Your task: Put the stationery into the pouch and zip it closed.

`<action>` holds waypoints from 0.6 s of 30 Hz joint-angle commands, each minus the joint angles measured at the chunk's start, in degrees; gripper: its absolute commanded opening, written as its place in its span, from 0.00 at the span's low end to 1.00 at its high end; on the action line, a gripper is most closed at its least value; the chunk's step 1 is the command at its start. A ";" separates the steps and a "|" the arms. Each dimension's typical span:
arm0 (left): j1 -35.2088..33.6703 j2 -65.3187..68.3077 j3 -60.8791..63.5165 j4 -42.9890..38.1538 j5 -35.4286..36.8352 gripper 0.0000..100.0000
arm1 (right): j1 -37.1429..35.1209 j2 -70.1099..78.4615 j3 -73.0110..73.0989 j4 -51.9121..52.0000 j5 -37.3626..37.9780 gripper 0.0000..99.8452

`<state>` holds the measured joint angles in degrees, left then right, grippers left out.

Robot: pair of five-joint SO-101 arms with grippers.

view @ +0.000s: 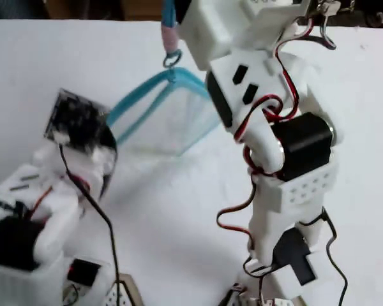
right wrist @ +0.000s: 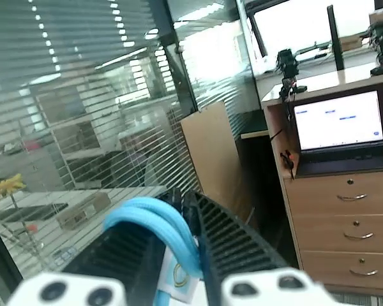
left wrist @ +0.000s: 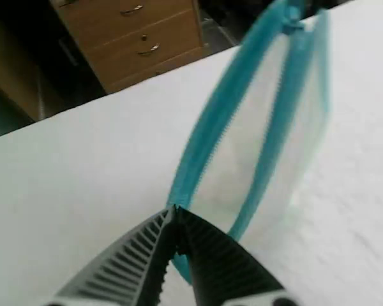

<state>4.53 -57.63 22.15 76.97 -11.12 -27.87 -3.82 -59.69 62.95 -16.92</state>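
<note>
**Pouch gripped at both ends, zip open**

Left end effector (left wrist: pixel 176 215): jaws drawn narrow, pinching the near corner of the pouch (view: pixel 169 121) where the teal zip (left wrist: pixel 205 148) ends.

Pouch: translucent, at mid bench (view: pixel 179 223), standing on its edge. The two zip tracks are spread apart and the mouth is open. Contents cannot be determined.

Far end of pouch: a metal ring (view: pixel 172 59) links the zip to a blue strap (right wrist: pixel 143 215) running upward.

Right end effector (right wrist: pixel 179 199): above the far end of the pouch, jaws clamped on the strap, whose loop bulges out between the fingers
</note>
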 commanded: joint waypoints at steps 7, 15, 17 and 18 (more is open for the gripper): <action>-7.69 0.22 9.41 -29.01 7.03 0.03 | -7.25 -0.48 -10.20 9.19 2.29 0.02; -9.01 0.22 9.23 -29.01 15.03 0.12 | -10.51 1.19 -9.76 10.33 2.20 0.02; -10.86 0.22 7.38 -26.64 19.43 0.15 | -10.51 2.42 -9.05 9.27 2.20 0.02; -11.65 0.31 6.24 -25.41 21.01 0.16 | -10.51 3.03 -8.88 8.84 2.20 0.02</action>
<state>-5.14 -57.54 31.82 49.54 5.23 -38.07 -1.36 -68.40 73.93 -14.99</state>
